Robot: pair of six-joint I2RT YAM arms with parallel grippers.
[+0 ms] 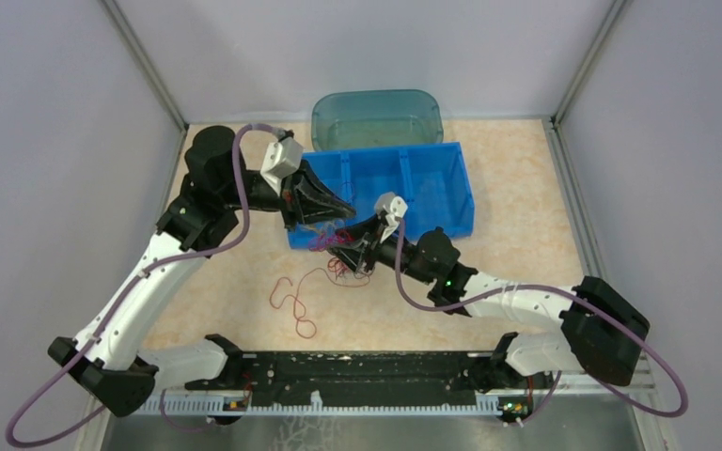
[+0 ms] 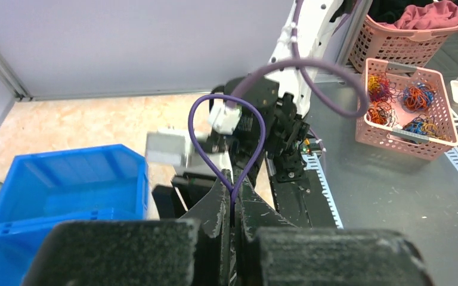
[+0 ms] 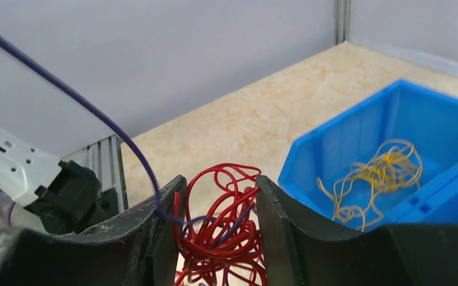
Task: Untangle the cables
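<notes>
**Top cam:** L gripper (image 1: 346,210) sat at the near-left corner of the blue bin (image 1: 432,174), and R gripper (image 1: 355,249) was just in front of it, so the tips were close together. The cables were bunched between and under the two tips: a red clump (image 1: 343,265) hung by the R fingers, with purple bits right beside it. One loose red strand (image 1: 293,303) curled flat on the table (image 1: 526,207), nearer the arm bases and trailing from the clump. A teal tub (image 1: 376,117) stood behind the bin, against the back wall.

**L wrist cam:** L gripper (image 2: 234,205) had its fingers pressed together on the purple strand (image 2: 261,128), which rose from the pinch in a tall loop. The R arm (image 2: 262,95) was right behind the loop. The blue bin (image 2: 65,185) was at lower left. Off the table at right was a pink basket (image 2: 393,142) w/ more coloured wire bundles inside.

**R wrist cam:** R gripper (image 3: 217,220) had its fingers (image 3: 155,238) part-way apart, w/ the red clump (image 3: 220,244) wedged in the gap and touching both inner faces. The purple strand (image 3: 95,116) ran taut from upper left down into the clump by the L-hand finger. A yellow strand (image 3: 387,167) lay inside a compartment of the blue bin (image 3: 310,161), separate from the rest.
</notes>
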